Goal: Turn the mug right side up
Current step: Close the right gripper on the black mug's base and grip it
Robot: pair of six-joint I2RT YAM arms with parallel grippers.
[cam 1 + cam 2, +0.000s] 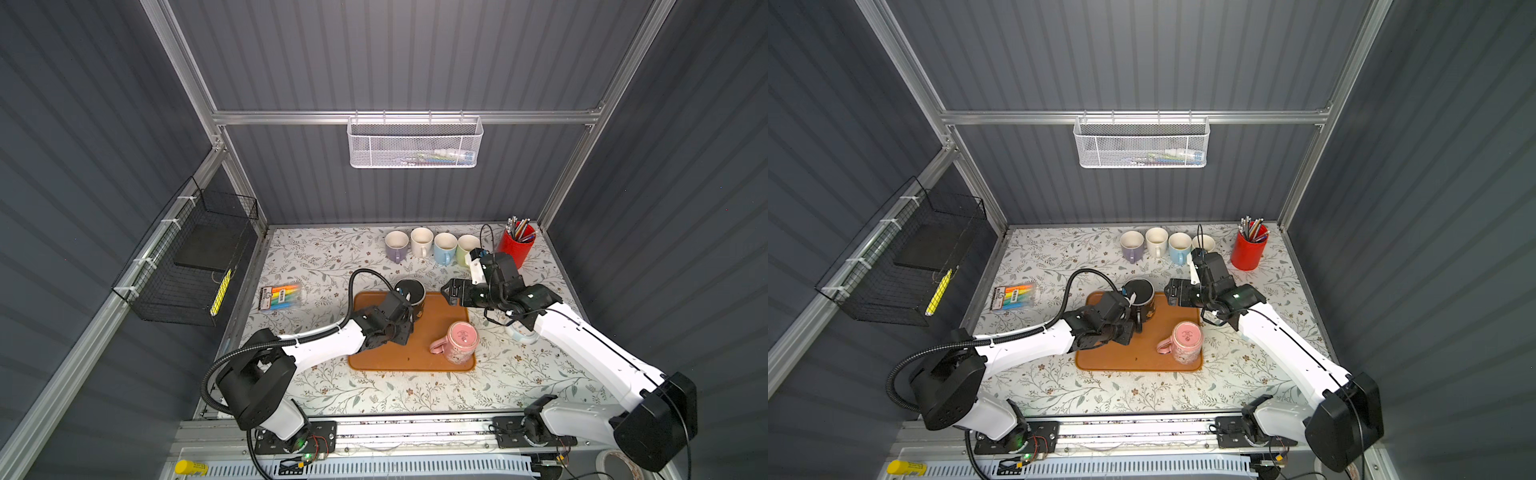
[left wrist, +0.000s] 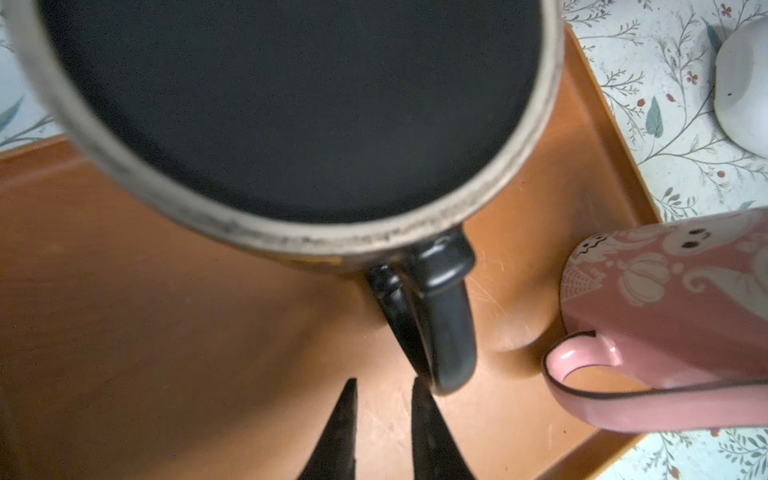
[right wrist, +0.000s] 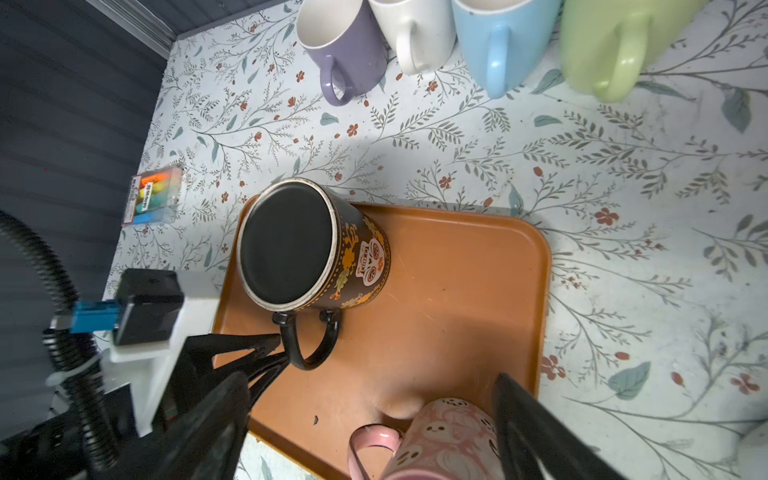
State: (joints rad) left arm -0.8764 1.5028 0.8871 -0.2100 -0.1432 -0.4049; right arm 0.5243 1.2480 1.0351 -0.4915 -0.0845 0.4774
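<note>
The black mug [image 3: 316, 245] stands upside down at the far edge of the orange tray [image 3: 478, 291], flat base up. Its handle [image 3: 311, 349] points back toward the left arm, which probably explains that arm's low approach along the tray. The left end effector [image 2: 384, 395] sits right at the handle's outer curve, its fingers [image 2: 345, 419] only narrowly apart with bare tray showing between them, so it clamps nothing; one tip seems to touch the handle. The right end effector [image 3: 372, 378] hovers above the tray's far right corner, spread wide and empty, likely kept clear or ready to steady. A pink mug [image 1: 459, 343], also inverted, sits near the tray's near right corner.
</note>
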